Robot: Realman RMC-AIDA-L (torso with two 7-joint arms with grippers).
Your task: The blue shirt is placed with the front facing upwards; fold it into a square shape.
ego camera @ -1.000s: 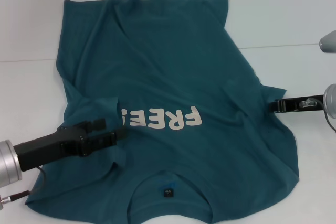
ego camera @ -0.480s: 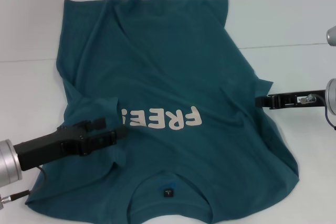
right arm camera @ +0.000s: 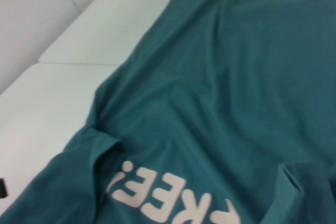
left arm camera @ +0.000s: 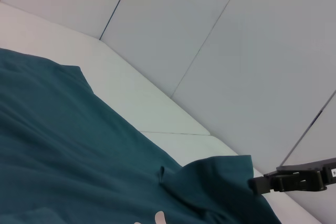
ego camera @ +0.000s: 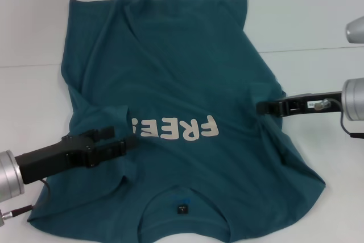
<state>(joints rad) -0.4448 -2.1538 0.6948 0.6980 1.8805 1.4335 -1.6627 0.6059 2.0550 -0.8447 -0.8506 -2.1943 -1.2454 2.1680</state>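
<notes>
The blue shirt (ego camera: 182,83) lies front up on the white table (ego camera: 34,32), collar nearest the robot, both sleeves folded in toward the "FREE!" lettering (ego camera: 176,128). Left of the lettering, the left gripper (ego camera: 126,140) is open above the folded left sleeve. Right of it, the right gripper (ego camera: 261,107) clamps the right sleeve's edge, lifted slightly.

right gripper (ego camera: 260,107): has moved inward over the blue shirt (ego camera: 182,83)
right sleeve (ego camera: 267,92): dragged inward, folded over the body
</notes>
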